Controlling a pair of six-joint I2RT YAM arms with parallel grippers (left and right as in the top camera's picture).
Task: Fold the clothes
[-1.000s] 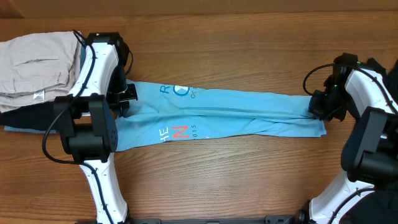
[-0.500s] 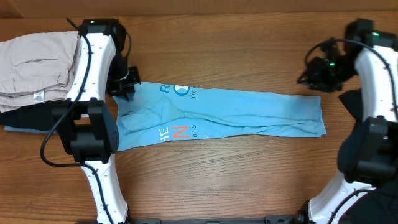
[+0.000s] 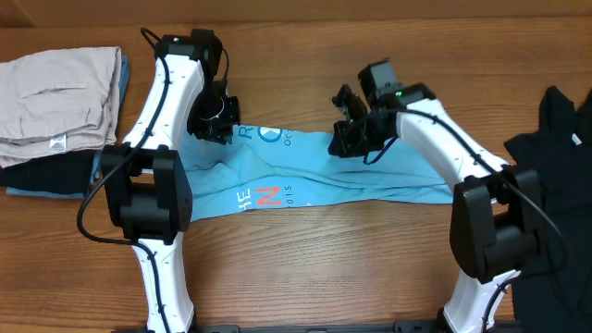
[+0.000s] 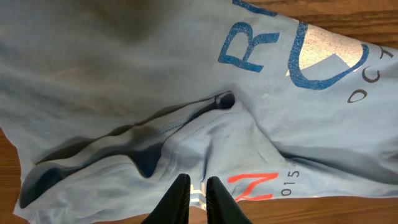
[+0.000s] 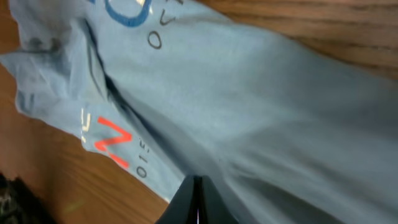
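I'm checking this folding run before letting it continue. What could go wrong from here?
The light blue T-shirt lies in a long strip with a deep crease near the left gripper; folding now may lock that wrinkle in. The right gripper looks shut with no cloth visibly between its fingers, so a pull might move nothing.

Overhead view reaches you evenly lit and sharp — soft, short shadows under both arms on the wood bench (image 3: 305,65), no glare. Left wrist view: crisp focus, deep shadows in the T-shirt (image 4: 124,81) folds, dimmer toward the top-left corner. Right wrist view — motion-blurred throughout, print (image 5: 109,142) still legible to you.
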